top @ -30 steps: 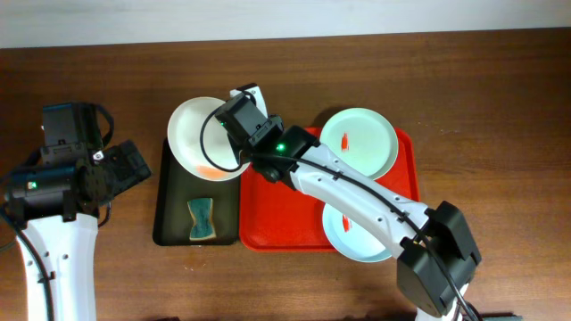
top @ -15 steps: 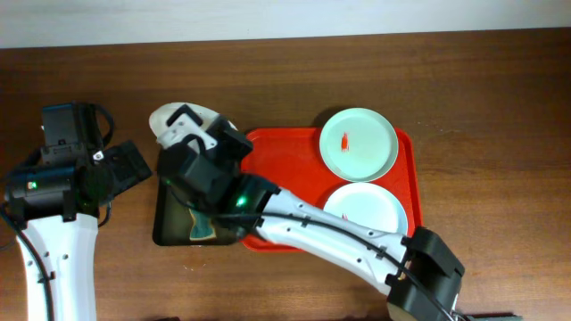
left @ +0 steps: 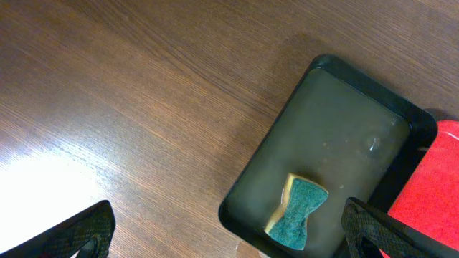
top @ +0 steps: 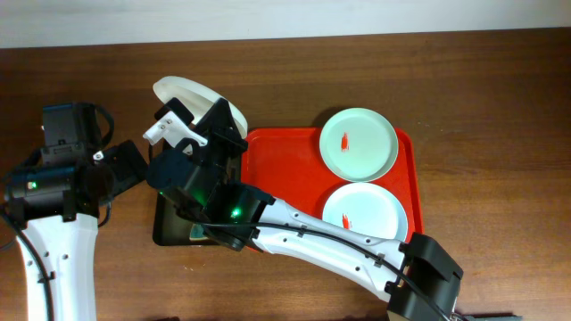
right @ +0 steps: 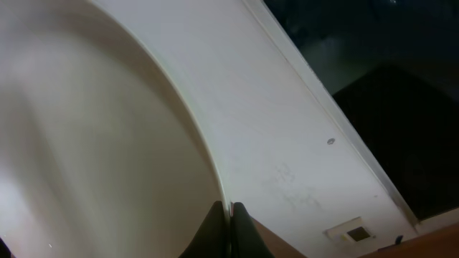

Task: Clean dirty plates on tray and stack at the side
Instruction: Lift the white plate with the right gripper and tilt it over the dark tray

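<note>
While the right hand (right: 231,222) is pinched fully closed on the rim of the white plate (top: 186,94), that plate is held up off the wooden counter (top: 482,80), tilted steeply on edge. From above it sits just past the far left corner of the red tray (top: 285,183), over the far end of the dark tray (left: 337,136). The close view from the right wrist shows the plate's pale curved surface and rim, with the fingertips meeting on its edge. Two pale mint plates lie flat on the right side of the red tray: the farther one (top: 359,143) has a small red smear near its middle, and the nearer one (top: 368,207) has a small red mark near its left edge. The right arm reaches diagonally across the red tray and hides much of the dark tray. The left hand (left: 229,233) is spread wide and holds nothing, hovering over the counter just left of the dark tray. A green and yellow sponge (left: 297,211) lies in the dark tray's near end.
</note>
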Controlling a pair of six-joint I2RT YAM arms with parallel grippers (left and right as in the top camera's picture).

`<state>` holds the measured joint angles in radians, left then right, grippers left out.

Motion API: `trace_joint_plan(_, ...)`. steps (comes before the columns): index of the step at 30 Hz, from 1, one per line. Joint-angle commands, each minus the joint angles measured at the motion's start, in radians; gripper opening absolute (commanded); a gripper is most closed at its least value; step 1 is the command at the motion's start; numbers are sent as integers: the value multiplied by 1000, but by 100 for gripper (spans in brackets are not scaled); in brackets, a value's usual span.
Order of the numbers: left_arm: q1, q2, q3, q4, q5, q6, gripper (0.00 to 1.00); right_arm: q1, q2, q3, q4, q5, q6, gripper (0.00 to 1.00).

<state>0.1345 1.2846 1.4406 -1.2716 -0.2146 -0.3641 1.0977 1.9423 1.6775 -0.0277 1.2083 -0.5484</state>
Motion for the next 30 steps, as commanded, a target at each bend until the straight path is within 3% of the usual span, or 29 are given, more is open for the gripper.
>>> trace_joint_plan(1,4,-6,21,2,-11,-13,99,3,-23,19,6,31,5,4)
trace_joint_plan(30,4,-6,21,2,-11,-13,99,-6,-23,19,-24,-16,31,4)
